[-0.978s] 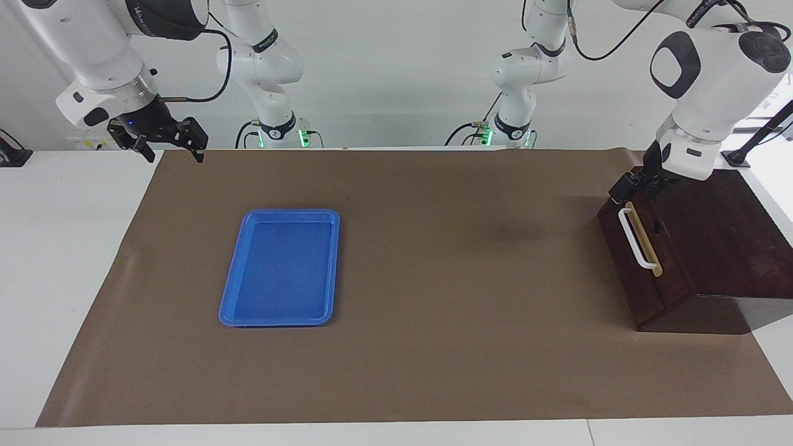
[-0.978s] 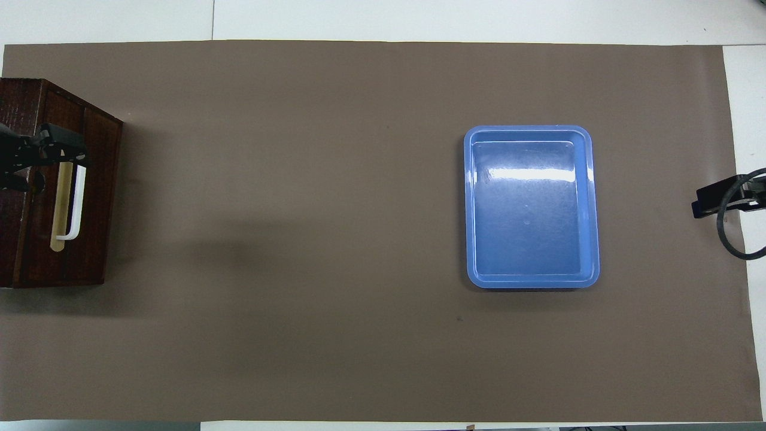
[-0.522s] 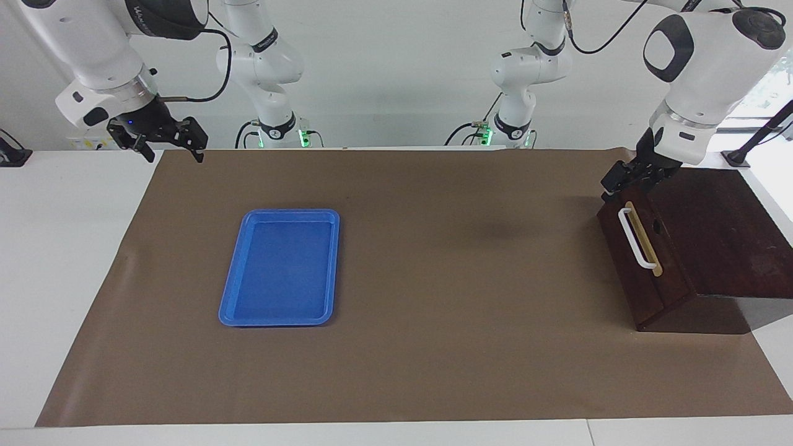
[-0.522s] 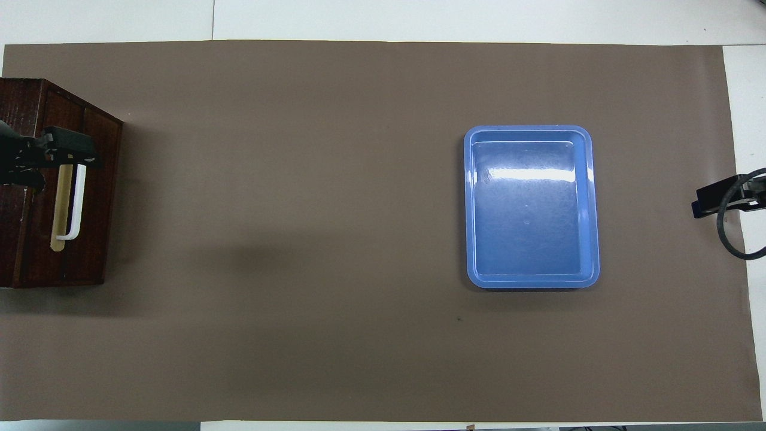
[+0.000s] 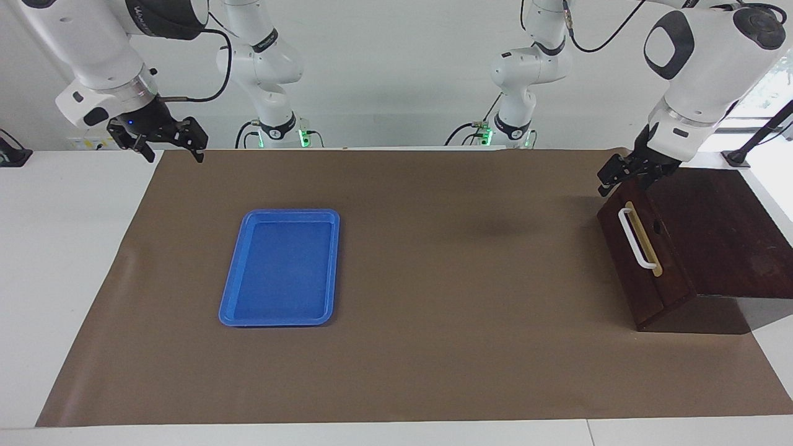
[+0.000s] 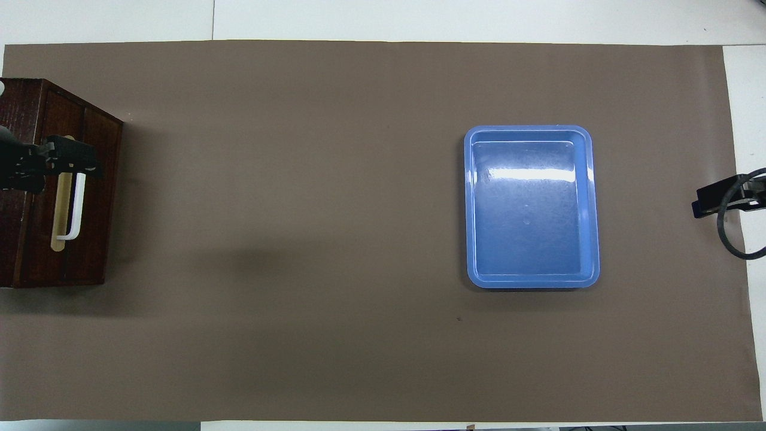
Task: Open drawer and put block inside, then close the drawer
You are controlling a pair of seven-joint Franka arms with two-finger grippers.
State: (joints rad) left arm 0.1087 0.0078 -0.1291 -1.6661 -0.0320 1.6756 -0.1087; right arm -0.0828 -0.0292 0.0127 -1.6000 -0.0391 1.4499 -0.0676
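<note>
The drawer (image 5: pixel 627 272) is shut in its dark wooden box (image 5: pixel 712 229) at the left arm's end of the table, its white bar handle (image 5: pixel 635 239) facing the middle. My left gripper (image 5: pixel 611 179) hangs open and holds nothing. It is just above the box's upper front edge, near the handle. In the overhead view the left gripper (image 6: pixel 67 164) covers the end of the handle (image 6: pixel 76 206) farther from the robots on the drawer (image 6: pixel 93 197). My right gripper (image 5: pixel 173 148) waits open in the air at its own end of the mat. The block is out of view.
A flat blue tray (image 5: pixel 291 214) with nothing in it lies on the brown mat (image 5: pixel 433 279) toward the right arm's end; in the overhead view the tray (image 6: pixel 528 129) sits mid-depth. White table borders the mat on all sides.
My left gripper has drifted slightly up and sideways. The drawer stays shut. The right arm has not moved.
</note>
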